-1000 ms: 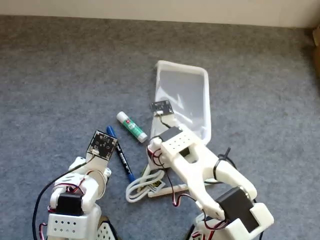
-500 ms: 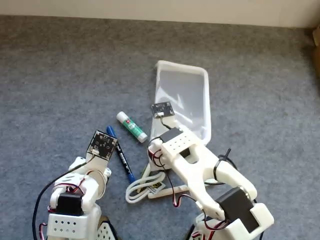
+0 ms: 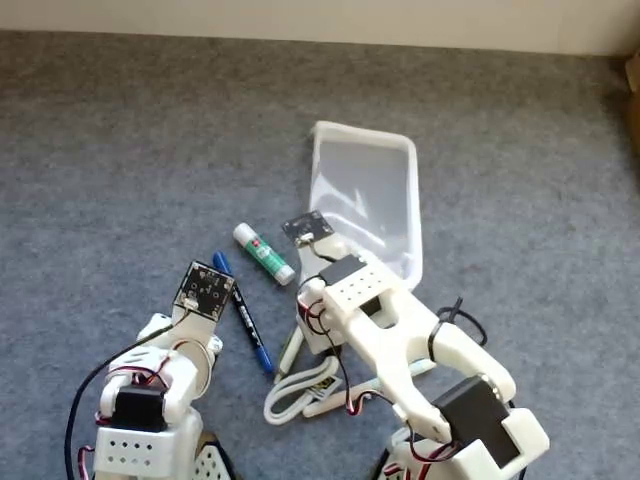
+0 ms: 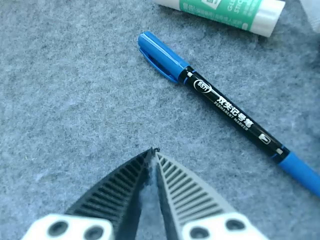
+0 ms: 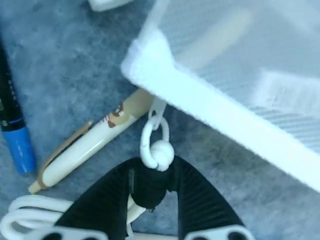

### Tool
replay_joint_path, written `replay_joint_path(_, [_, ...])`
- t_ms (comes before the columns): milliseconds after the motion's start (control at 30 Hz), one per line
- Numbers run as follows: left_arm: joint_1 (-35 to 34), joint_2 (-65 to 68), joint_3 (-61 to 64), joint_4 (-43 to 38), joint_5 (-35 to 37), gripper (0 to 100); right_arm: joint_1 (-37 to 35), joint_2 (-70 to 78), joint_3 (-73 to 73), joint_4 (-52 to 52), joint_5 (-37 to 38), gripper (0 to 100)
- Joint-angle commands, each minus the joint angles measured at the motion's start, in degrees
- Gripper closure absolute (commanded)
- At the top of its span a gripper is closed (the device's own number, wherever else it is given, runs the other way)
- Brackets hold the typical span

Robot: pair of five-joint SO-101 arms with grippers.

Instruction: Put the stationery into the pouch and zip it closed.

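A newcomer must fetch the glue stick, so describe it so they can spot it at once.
Start at the translucent pouch on the grey carpet. Between its long edge and the blue marker lies the glue stick. It is a short, thick white tube with a green label, whereas the marker is thin, black and blue.

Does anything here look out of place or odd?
Yes. The pouch's coiled white strap lies on the carpet beside the cream pen, close under the right arm. It could snag. The marker and glue stick lie loose outside the pouch. Nothing looks spilled or damaged.
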Motion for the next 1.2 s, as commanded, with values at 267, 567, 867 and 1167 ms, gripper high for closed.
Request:
replay_joint_path(267, [-0.31,-0.84,1.10,0.18,-0.26,99,2.86,-3.30,-10.86,8.48,5.10,99.2])
replay_joint_path(567, [-0.31,-0.84,1.10,0.18,-0.26,99,3.03,-3.74,-19.65,16.48,5.19,99.2])
replay_joint_path(867, [-0.31,-0.84,1.10,0.18,-0.26,99,3.03,-5.41,-35.03,27.91,7.03,99.2])
replay_joint_path(1167, [-0.57,-0.84,1.10,3.43,-0.35,99,3.03,-5.76,-38.73,28.79,10.37,99.2])
